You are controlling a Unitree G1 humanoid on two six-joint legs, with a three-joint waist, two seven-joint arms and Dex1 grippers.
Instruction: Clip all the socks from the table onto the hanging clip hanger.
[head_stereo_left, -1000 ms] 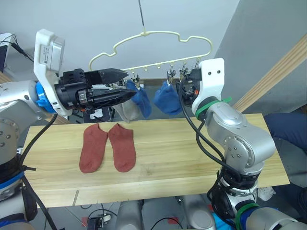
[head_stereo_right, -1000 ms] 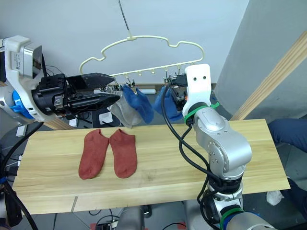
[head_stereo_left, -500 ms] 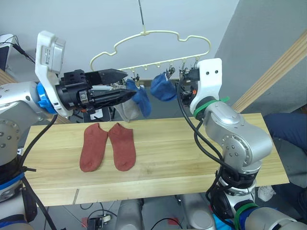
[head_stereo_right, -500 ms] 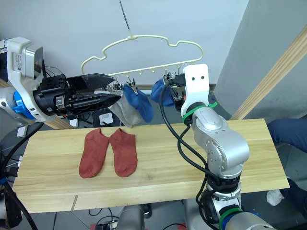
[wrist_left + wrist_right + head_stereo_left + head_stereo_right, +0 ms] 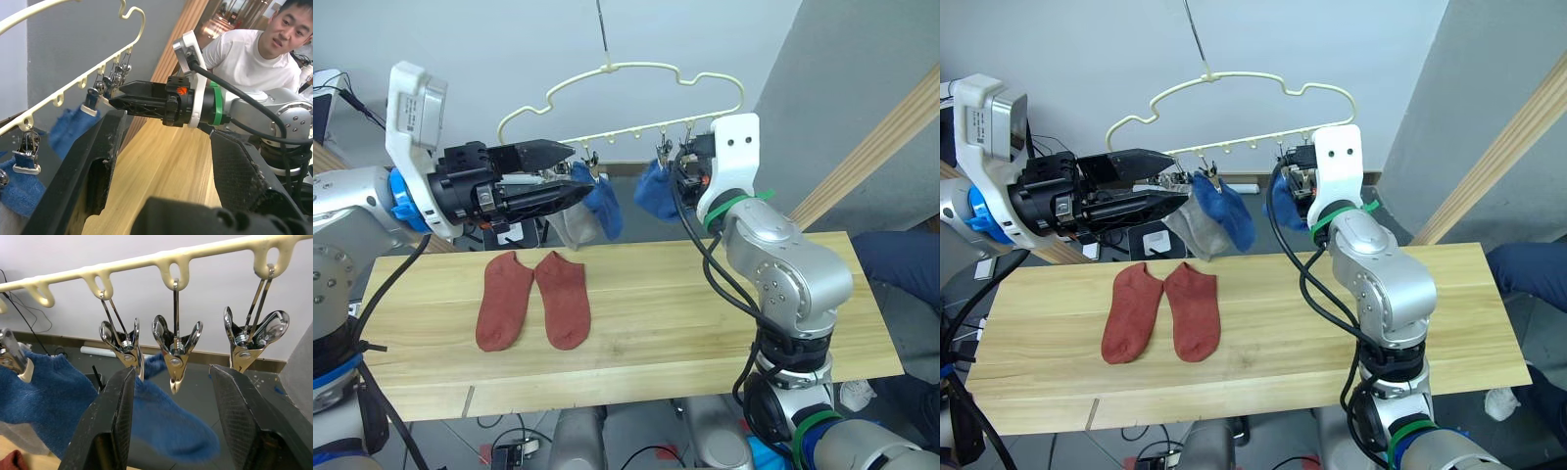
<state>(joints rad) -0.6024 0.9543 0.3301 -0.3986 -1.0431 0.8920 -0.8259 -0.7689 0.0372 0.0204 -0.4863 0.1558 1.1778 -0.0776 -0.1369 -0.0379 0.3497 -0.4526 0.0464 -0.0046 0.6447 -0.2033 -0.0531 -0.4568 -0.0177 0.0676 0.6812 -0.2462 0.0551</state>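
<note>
Since a second ago my right gripper [image 5: 171, 396] has swung in toward the hanger's middle, and the blue sock [image 5: 656, 191] it was working at still hangs from its clip beside it, swaying a little. From the right wrist I see those fingers [image 5: 115, 426] spread wide with nothing between them, three metal clips [image 5: 175, 345] dangling just ahead and the blue sock behind the clip nearest the hanger's middle. My left gripper [image 5: 570, 181] is held out level at the clip bar, its jaws parted a little and gripping nothing, the tips just beside a second blue sock [image 5: 601, 204] that hangs from a clip. A light grey sock [image 5: 571, 227] hangs behind that one. All of these hang from the cream clip hanger [image 5: 622, 103], which hangs above the far edge of the table [image 5: 685, 323]. On the table lie two rust-red socks [image 5: 533, 299] flat, side by side, touching at their upper ends. A person in a white shirt [image 5: 244, 56] stands beyond my right arm.
</note>
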